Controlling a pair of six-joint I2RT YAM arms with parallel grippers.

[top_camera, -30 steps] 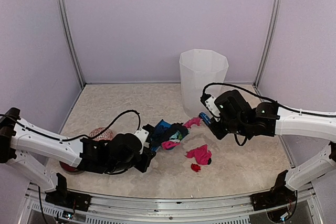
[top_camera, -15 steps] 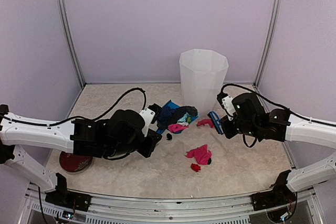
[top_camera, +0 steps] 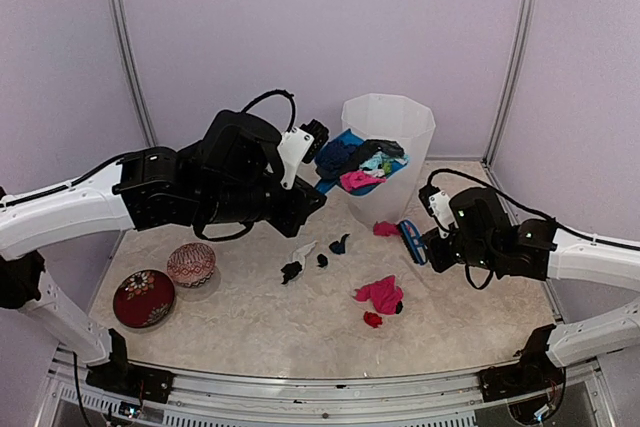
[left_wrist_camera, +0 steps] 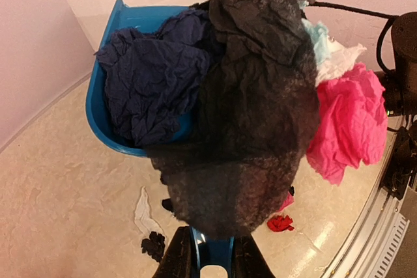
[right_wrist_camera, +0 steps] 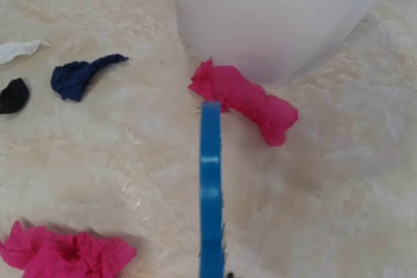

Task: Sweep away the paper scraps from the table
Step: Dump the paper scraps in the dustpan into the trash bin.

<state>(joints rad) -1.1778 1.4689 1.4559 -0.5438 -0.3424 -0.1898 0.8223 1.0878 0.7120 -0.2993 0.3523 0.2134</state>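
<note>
My left gripper (top_camera: 312, 162) is shut on the handle of the blue dustpan (top_camera: 345, 152), held high beside the rim of the white bin (top_camera: 400, 127). In the left wrist view the gripper (left_wrist_camera: 212, 260) shows at the bottom, and the pan (left_wrist_camera: 107, 109) is heaped with navy, black, teal, white and pink scraps. My right gripper (top_camera: 430, 239) holds the blue brush (top_camera: 410, 240) above the table (top_camera: 250, 332); the brush (right_wrist_camera: 210, 187) points at a pink scrap (right_wrist_camera: 244, 99) against the bin's foot. A large pink scrap (top_camera: 380, 294), a red one (top_camera: 372, 319), a navy one (top_camera: 340, 244), a white one (top_camera: 303, 250) and black ones (top_camera: 291, 271) lie on the table.
A red round dish (top_camera: 143, 297) and a pink patterned ball (top_camera: 191, 264) sit at the front left. The metal frame edge (top_camera: 320, 384) runs along the front. Walls close the back and both sides.
My left arm has lifted the loaded dustpan from the table up to the bin's rim, and a few scraps now lie where it was. My right arm has drawn the brush back to the right.
</note>
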